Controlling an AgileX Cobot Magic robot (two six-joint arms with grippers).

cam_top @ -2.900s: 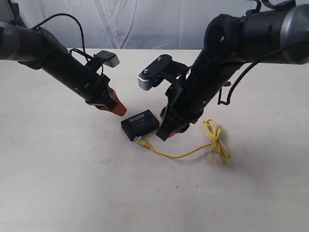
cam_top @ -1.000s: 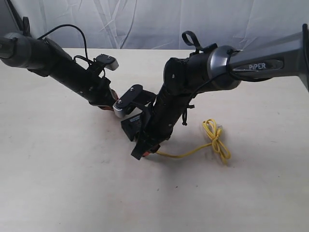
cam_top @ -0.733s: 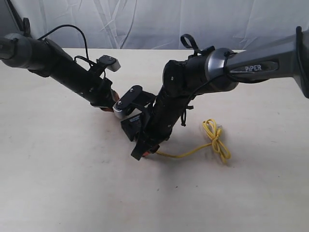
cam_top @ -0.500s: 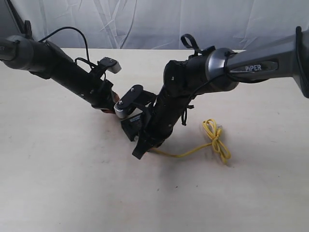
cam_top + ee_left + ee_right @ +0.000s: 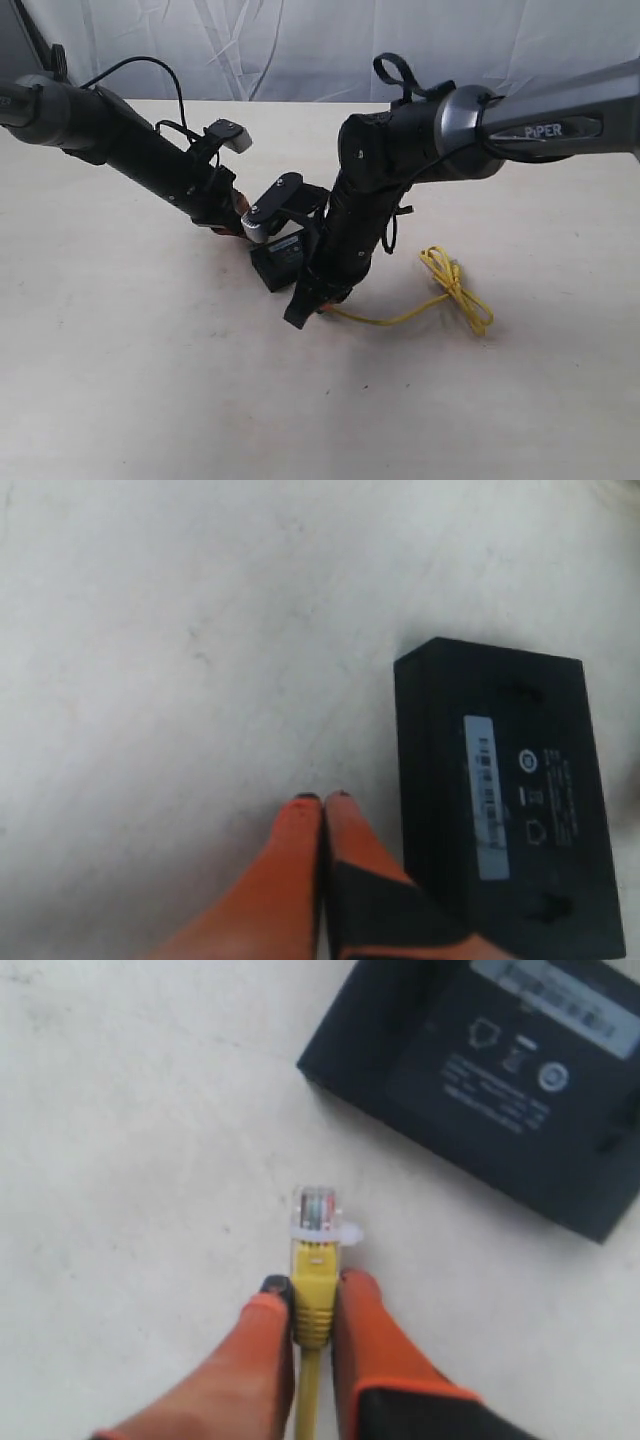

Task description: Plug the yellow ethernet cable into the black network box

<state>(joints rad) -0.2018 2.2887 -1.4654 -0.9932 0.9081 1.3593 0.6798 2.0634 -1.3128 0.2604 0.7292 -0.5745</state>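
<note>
Partly, right arm [image 5: 365, 200] hides black network box [image 5: 272, 271].

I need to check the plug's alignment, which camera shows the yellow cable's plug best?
Right wrist view: the clear plug juts from the right hand, close up. Exterior shows only yellow cord; left wrist shows none.

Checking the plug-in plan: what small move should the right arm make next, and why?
Probably ease the right gripper toward the black box, lining the plug up with a side face. Its jaws are shut on the yellow cable just behind the clear plug, which sits apart from the box. No port shows yet.
</note>
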